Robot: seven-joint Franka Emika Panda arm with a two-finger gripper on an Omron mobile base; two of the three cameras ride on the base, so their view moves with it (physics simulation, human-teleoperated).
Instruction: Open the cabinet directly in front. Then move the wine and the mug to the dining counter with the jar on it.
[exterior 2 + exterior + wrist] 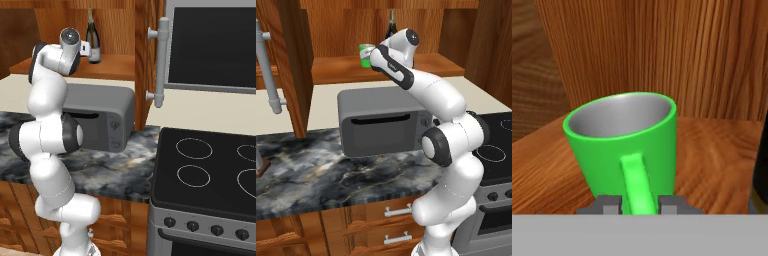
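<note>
Left base view: the cabinet (291, 65) is open, doors swung out, long grey bar handle at the left edge. The mug (366, 55) stands on the cabinet shelf with the arm's hand reaching right up to it; the wine (391, 25) stands just behind, mostly hidden by the wrist. Microwave (383, 125) sits on the marble worktop (301, 170) below the shelf. Risk here: the elbow hangs close over the microwave top, so a careless pull-back could clip it.

Right base view: the wine (93, 40) stands upright on the shelf, just beside the hand. The open door with its handle (160, 65) hangs near the stove (210, 170). Risk: the bottle is tall and narrow, so a sideways swing of the wrist while lifting out the mug would likely tip it.

Hand view: the mug (624, 145) is close up, its loop handle facing the camera between the two fingertips (607, 205). The jaws straddle the handle; whether they are clenched on it I cannot tell. Mug inside is pale grey, nothing in it. A dark edge of the wine (760, 165) sits just beside at right. Risk: a grip on the thin handle alone could let the mug swivel or slip.
</note>
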